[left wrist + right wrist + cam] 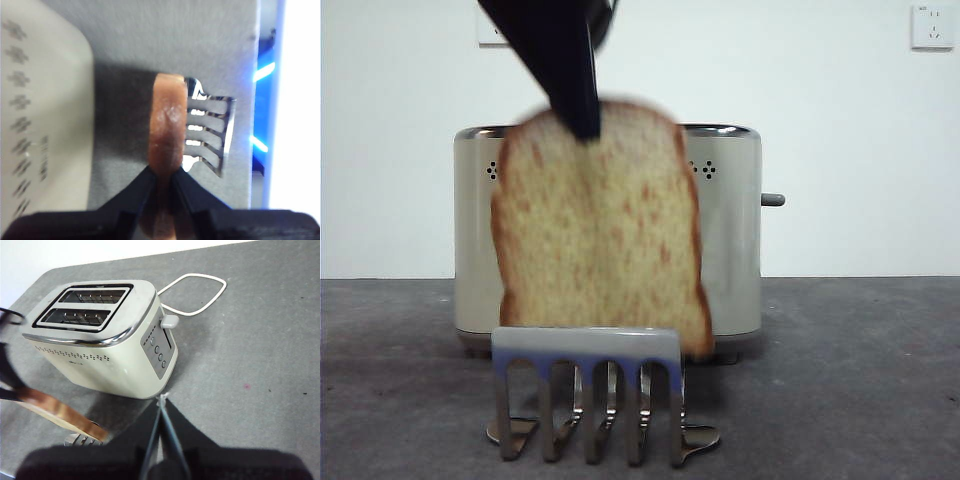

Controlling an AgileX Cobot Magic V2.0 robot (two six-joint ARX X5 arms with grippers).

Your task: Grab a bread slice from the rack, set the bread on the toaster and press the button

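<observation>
Black jaws of the left gripper [162, 172] were clamped on the top crust edge of the slice of bread [598, 235], one jaw on each flat face, as the left wrist view showed. In the front view the same gripper [582, 125] came down from the upper edge and pinched the slice at the middle of its rounded top. The slice stood upright, its long axis vertical, rounded top up and its broad speckled face turned toward the front camera; it leaned a little, the top shifted slightly to one side. Its lower edge sat behind the top bar of the rack [588, 385], so whether it had cleared the dividers could not be told. Seen from the left wrist, the slice appeared edge-on as a narrow brown band [167, 125], with the steel dividers of the rack [212, 130] just beside it.

Behind the slice stood the toaster [730, 235], cream with a chrome top rim, its long side facing the front camera. The button [773, 200] stuck out of its narrow end, level, pointing away from the body. In the right wrist view the toaster's two slots ran along its length [85, 307] and a white cord [200, 290] looped on the grey worktop [250, 365].

The right gripper [162, 405] hung apart from the bread, near the toaster's narrow end, jaws pressed together and holding nothing.
</observation>
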